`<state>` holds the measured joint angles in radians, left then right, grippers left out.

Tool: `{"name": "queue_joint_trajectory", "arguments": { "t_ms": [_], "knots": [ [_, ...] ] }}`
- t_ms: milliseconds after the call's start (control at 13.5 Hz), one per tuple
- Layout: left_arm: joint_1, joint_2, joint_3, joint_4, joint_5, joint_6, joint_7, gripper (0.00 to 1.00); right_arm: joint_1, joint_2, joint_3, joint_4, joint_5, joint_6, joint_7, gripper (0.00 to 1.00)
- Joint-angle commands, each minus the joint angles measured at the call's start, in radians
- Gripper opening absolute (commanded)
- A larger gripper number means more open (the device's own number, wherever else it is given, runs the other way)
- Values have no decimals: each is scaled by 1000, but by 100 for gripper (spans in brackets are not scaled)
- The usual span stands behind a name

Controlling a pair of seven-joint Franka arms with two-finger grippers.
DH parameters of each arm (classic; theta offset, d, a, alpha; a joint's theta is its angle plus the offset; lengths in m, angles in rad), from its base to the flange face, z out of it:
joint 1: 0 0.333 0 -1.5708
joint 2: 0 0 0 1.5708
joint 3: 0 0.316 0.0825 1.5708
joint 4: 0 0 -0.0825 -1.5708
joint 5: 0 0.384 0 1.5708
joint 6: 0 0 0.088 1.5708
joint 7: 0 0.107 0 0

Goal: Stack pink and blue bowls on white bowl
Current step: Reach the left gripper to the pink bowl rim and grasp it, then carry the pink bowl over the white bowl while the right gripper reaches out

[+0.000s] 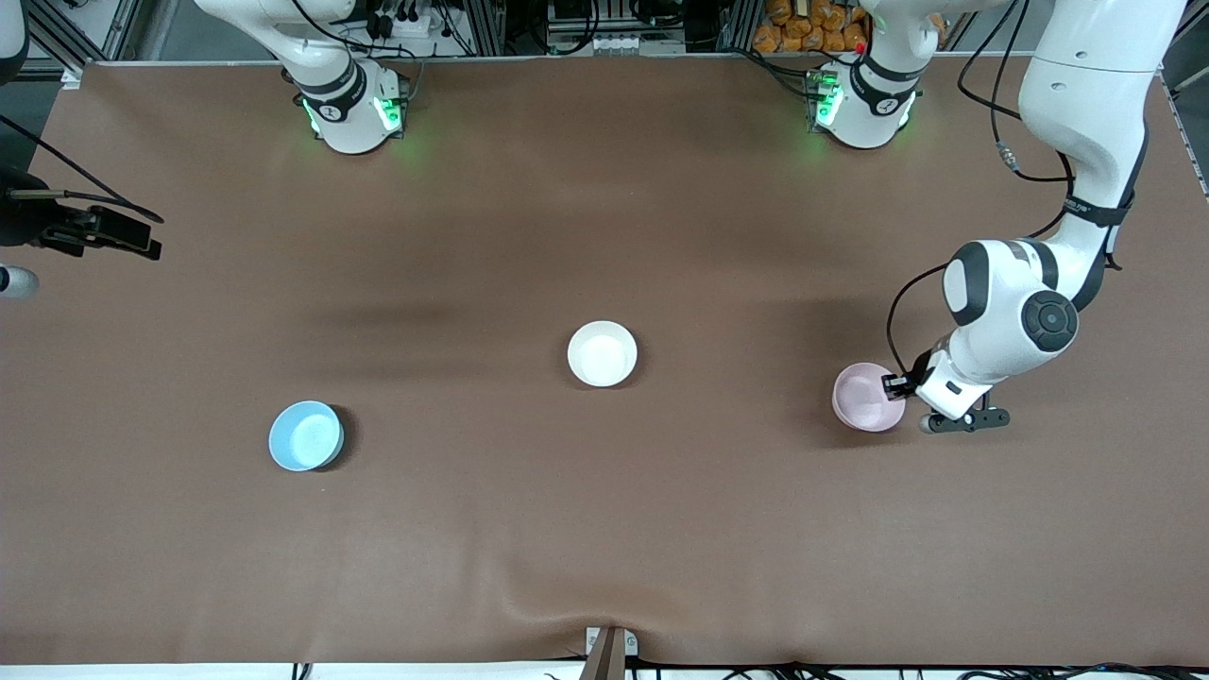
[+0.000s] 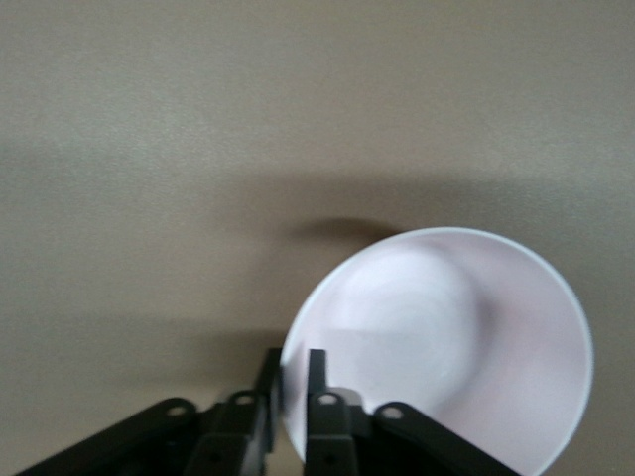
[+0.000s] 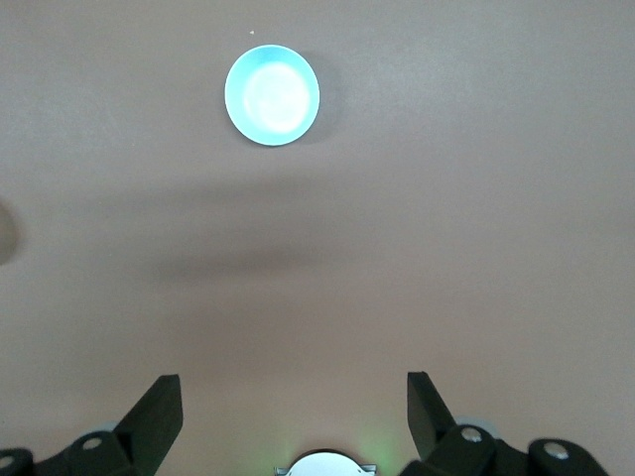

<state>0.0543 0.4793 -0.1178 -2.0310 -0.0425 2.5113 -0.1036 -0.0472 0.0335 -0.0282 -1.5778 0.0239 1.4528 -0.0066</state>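
Note:
The pink bowl [image 1: 864, 399] sits toward the left arm's end of the table. My left gripper [image 1: 897, 385] is shut on its rim, one finger inside the bowl and one outside. In the left wrist view the rim of the pink bowl [image 2: 446, 337] passes between the fingers of the left gripper [image 2: 293, 362]. The white bowl [image 1: 602, 353] stands upright mid-table. Nearer the front camera, toward the right arm's end, stands the blue bowl [image 1: 305, 435]. My right gripper [image 3: 293, 382] is open and holds nothing, high over the table, with the blue bowl [image 3: 272, 95] far off.
The brown mat [image 1: 604, 529] covers the whole table. The right arm's base [image 1: 351, 111] and the left arm's base [image 1: 864, 106] stand along the table edge farthest from the front camera. A small mount [image 1: 606, 650] sits at the mat's nearest edge.

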Motion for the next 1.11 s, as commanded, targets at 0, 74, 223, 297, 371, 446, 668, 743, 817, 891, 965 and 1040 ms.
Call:
{"name": "queue_joint_trajectory", "arguments": {
  "t_ms": [0,74,223,297,371,446,668,743,817,891,965,1040],
  "knots": [
    [-10,-101,-22,-73,-20,9,-15,0,7,-9,-7,-8,13,6,14,100],
    [-11,-166,-43,-106,-22,0,-22,0,6,-9,-7,-8,13,6,14,100],
    [-10,-273,-91,-126,-20,-84,-63,0,6,-9,-7,-8,11,6,14,100],
    [-10,-312,-121,-114,-20,-160,-80,0,7,-9,-7,-8,13,6,14,100],
    [-8,-344,-153,-98,-20,-213,-100,0,9,-7,-7,-8,13,11,14,100],
    [-8,-363,-189,-89,-20,-241,-116,0,9,-7,-7,-8,13,15,16,100],
    [-13,-352,-331,-22,-22,-284,-256,0,4,-6,-7,-10,13,9,14,100],
    [-16,-334,-379,4,-22,-284,-310,0,7,-6,-7,-10,13,12,14,100],
    [-22,-308,-422,43,-22,-282,-358,0,10,-4,-7,-10,13,15,16,100],
    [-37,-260,-442,90,-22,-282,-392,0,10,-1,-7,-10,13,17,16,100],
    [-71,-210,-444,144,-22,-282,-419,0,9,9,-7,-14,11,24,16,100],
    [-106,-161,-444,191,-20,-282,-457,0,6,14,-9,-30,11,38,16,100]
  ]
}}
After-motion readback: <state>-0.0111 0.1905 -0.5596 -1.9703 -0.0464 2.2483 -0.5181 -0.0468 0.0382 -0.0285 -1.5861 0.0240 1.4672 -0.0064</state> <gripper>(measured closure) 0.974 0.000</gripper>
